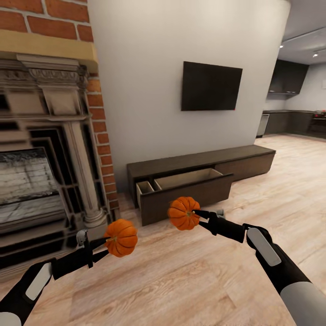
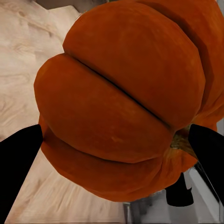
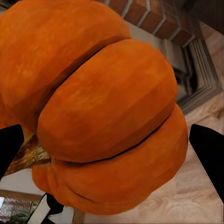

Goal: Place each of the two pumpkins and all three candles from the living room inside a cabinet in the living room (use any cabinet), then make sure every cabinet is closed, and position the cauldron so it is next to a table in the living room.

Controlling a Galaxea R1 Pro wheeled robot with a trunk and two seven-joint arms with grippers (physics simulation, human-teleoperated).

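Each arm's jaws hold a bright orange ribbed pumpkin, the left one point(image 1: 121, 237) and the right one point(image 1: 184, 213), with the long dark brown wooden cabinet's point(image 1: 199, 160) open drawer point(image 1: 185, 186) at twelve o'clock.

Left arm: your left arm point(image 1: 27, 285) wears a glossy black shell, with a long pale grey panel set along the forearm.
Left gripper: your left gripper point(image 1: 102, 248) is slim and matt black, with a small grey knob near the wrist; up close, its fingers point(image 2: 18, 163) read as plain black wedges.
Right arm: your right arm point(image 1: 290, 276) matches it, black casing with a rounded light grey inlay, turning to a pale grey sleeve near the elbow.
Right gripper: your right gripper point(image 1: 199, 216) is black and angular, with a small grey stud on top; its fingertips point(image 3: 207, 147) show flat black.
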